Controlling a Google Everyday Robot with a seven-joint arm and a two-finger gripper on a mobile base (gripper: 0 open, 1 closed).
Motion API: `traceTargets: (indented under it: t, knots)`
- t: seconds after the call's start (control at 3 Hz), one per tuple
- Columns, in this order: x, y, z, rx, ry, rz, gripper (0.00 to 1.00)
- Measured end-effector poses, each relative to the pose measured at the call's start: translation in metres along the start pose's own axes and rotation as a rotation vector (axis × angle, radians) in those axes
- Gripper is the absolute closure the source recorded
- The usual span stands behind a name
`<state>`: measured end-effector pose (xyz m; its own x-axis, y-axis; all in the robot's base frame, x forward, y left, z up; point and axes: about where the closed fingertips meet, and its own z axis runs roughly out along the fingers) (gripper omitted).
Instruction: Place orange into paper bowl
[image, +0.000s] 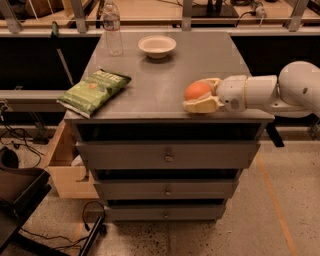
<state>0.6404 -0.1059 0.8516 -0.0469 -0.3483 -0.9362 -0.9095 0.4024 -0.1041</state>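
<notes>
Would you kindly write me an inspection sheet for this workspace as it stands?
Surface: grey cabinet top, flat.
Job's things: orange near the front right edge; paper bowl at the back, upright, empty.
Clutter: green chip bag front left; water bottle back left, upright.
Grippers: gripper reaching in from the right, fingers closed on the orange.
Cables: black cables on the floor at left.
Surroundings: cabinet drawers shut; open wooden drawer beside the cabinet.
</notes>
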Motion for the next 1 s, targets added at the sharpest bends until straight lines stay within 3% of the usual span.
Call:
traceTargets:
  t: [0.33,0.67,1.0]
  knots:
    - [0.0,0.001,0.002,-0.003,-0.001,0.0,1.0]
    - [-0.019,-0.006,0.018,-0.044,-0.014,-0.037,1.0]
    - [-0.055,-0.029,0.051,-0.098,-0.017,-0.055,1.0]
